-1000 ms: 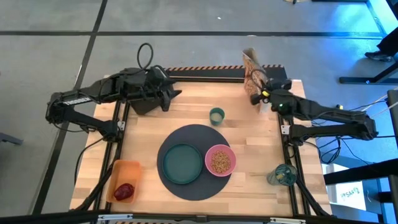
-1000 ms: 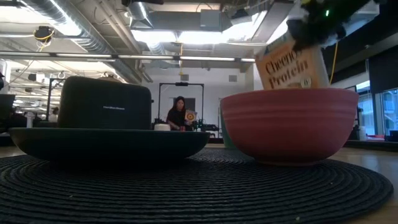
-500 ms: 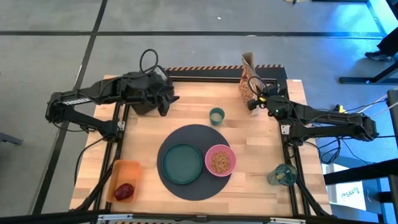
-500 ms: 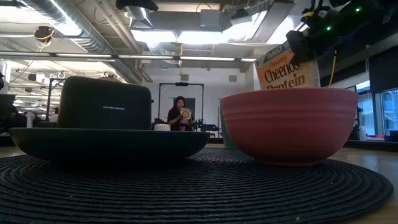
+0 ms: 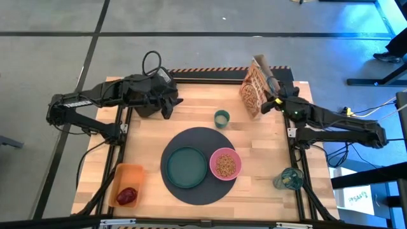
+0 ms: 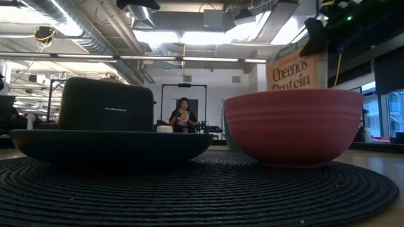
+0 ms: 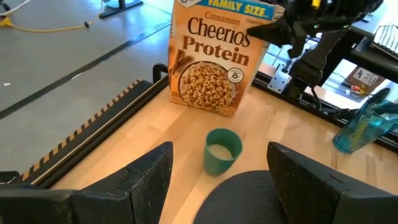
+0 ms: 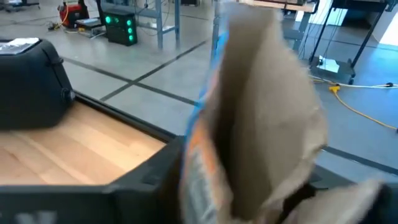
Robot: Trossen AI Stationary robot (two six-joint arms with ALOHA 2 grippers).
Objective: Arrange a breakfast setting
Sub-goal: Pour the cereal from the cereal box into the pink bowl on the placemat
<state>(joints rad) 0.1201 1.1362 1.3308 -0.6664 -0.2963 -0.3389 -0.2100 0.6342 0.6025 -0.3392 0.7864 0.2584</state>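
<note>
A dark grey round mat (image 5: 191, 191) lies in the middle of the table. On it sit a teal plate (image 5: 186, 167) and a pink bowl (image 5: 225, 163) with cereal in it. A small green cup (image 7: 222, 150) stands beyond the mat. At the far right a Cheerios cereal box (image 7: 213, 62) stands on its bottom. My right gripper (image 5: 275, 102) is at the box's top, open. My left gripper (image 5: 173, 98) hangs open at the far left, beside a black toaster (image 5: 141, 105). Dark red fruit (image 5: 127, 195) lies in an orange tray (image 5: 129, 173). My right gripper has its fingers on either side of the cereal box's open top flap (image 8: 267, 93), coming level from the table's right side. I cannot tell whether they touch it. The box stands upright with its bottom (image 7: 205, 107) on the table.
A blue-green drinking glass (image 5: 290, 179) stands near the table's right front corner. A black-and-yellow striped strip (image 5: 210, 70) runs along the far edge. A person (image 6: 182, 115) stands far back in the room. Bare wood lies between cup, box and mat.
My right gripper has swung the cereal box from a tilt to upright and brought it down onto the table at the far right. My left gripper has barely moved.
</note>
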